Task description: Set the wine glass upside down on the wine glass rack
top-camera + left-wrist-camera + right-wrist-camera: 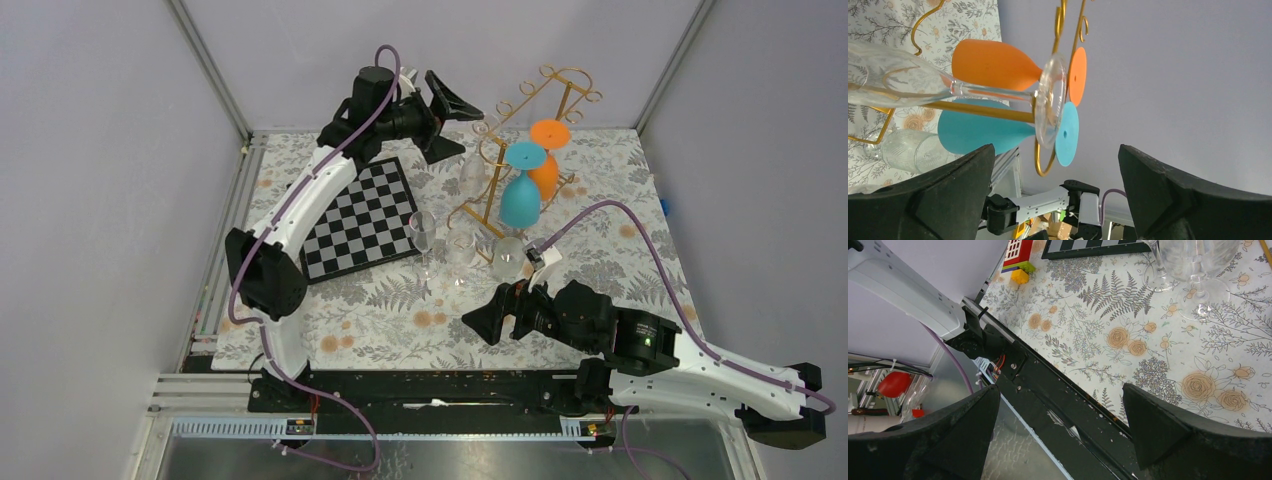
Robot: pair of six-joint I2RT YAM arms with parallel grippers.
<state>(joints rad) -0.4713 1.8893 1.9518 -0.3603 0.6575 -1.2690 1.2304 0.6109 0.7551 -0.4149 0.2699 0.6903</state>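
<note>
The left gripper stands with its jaws wide apart and grips nothing. The clear wine glass lies just beyond its fingertips, apart from both. The glass's foot sits across the gold rails of the rack, with the bowl hanging towards the table beside a blue glass and an orange glass already hung there. The hanging step therefore appears complete for this glass. The right gripper is likewise spread open and empty, well above the near edge of the table. Three further clear glasses stand near the chessboard. The next move calls for drawing the left arm straight back without brushing the foot or rails.
</note>
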